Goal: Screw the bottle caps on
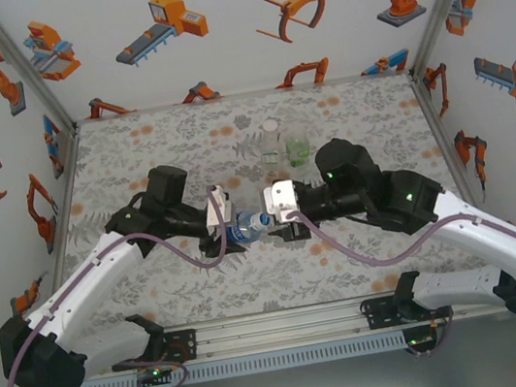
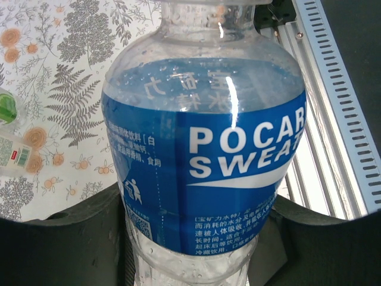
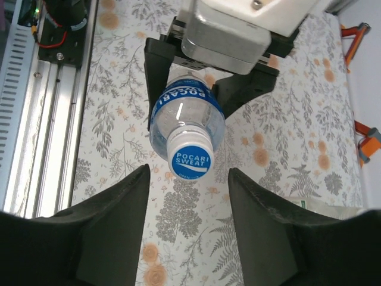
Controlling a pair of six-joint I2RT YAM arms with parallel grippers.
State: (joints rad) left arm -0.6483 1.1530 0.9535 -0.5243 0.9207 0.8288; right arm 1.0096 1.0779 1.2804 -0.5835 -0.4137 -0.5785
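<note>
Clear glossy plastic on the bottle (image 2: 202, 155), smooth plastic on its cap (image 3: 191, 156), matt floral print across the bench (image 3: 297, 155), ribbed bare metal along the rail (image 3: 36, 137).

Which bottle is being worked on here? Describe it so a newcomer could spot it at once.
On the floral table, look mid-table where the two arms meet. There the left pincer holds a bottle on its side. Unlike the clear bottle and the green-tinted bottle standing behind it, it wears a blue Pocari Sweat label.
</note>
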